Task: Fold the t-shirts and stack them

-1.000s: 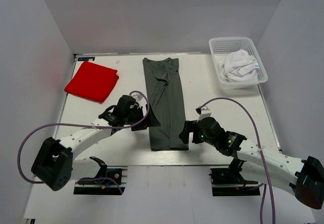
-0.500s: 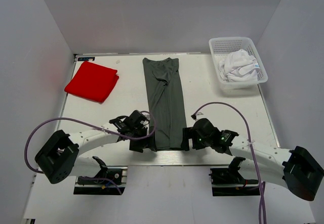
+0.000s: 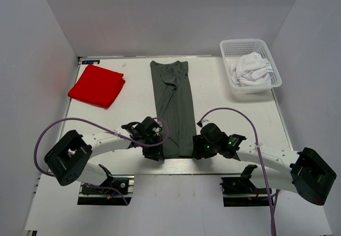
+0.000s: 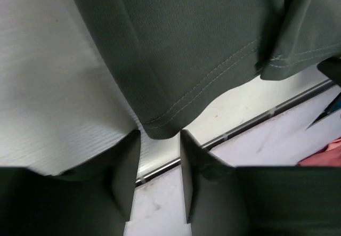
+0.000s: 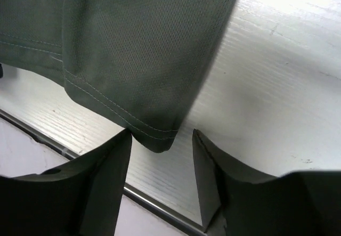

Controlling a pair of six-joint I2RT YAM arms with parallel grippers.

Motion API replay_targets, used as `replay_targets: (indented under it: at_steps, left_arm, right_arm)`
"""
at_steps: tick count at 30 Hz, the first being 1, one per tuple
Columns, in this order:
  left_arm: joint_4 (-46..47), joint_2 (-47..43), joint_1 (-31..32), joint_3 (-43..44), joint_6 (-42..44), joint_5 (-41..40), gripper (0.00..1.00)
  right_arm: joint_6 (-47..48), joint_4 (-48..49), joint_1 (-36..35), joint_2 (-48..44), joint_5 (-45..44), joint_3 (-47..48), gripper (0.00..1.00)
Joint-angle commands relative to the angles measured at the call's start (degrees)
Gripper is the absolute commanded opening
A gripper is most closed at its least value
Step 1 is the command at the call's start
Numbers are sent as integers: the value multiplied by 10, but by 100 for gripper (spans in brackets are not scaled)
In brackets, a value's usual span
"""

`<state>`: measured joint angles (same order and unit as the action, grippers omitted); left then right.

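The dark grey t-shirt (image 3: 173,108) lies folded into a long strip down the middle of the table. My left gripper (image 3: 155,152) is at its near left corner and my right gripper (image 3: 198,149) at its near right corner. In the left wrist view the hem corner (image 4: 160,127) sits just between the tips of the left gripper (image 4: 160,140), whose jaws stand narrowly apart. In the right wrist view the other corner (image 5: 157,137) lies inside the right gripper (image 5: 162,140), close to its left finger (image 5: 106,172), with the jaws wider apart. The red t-shirt (image 3: 96,85) lies folded at the far left. The white t-shirt (image 3: 250,68) is crumpled in the basket.
A white mesh basket (image 3: 234,47) stands at the far right corner of the table. The table's near edge, with a metal rail (image 4: 160,168), runs a little nearer to me than both grippers. Grey walls close in the table on three sides.
Both arms have moved toward the near edge, from the strip's sides down to its near corners. Both pairs of jaws have narrowed, the left more than the right.
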<state>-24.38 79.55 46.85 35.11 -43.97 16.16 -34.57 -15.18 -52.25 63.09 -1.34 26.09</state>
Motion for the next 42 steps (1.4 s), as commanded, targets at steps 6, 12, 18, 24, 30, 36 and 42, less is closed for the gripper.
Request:
replay_targets:
  at_steps: [6,12,18,24,30,36,42]
  left_arm:
    - [16,42,6,19,19,-50,15]
    - [10,30,6,43,24,-57,0]
    - [4,-11,6,78,37,-97,0]
    - [0,-6,-7,131,60,-142,0]
    - [-16,22,-13,198,67,-263,0]
    - [-34,79,-46,282,73,-316,0]
    - [-44,144,-83,366,85,-328,0]
  right_arm:
    - [2,30,1,3,-7,12,35]
    - [16,60,0,-2,-30,33,0]
    - [32,64,1,-2,-77,65,0]
    - [10,109,4,16,-195,96,0]
    - [18,168,14,71,-289,148,0]
    - [60,197,38,139,-328,217,0]
    - [81,207,78,206,-314,293,0]
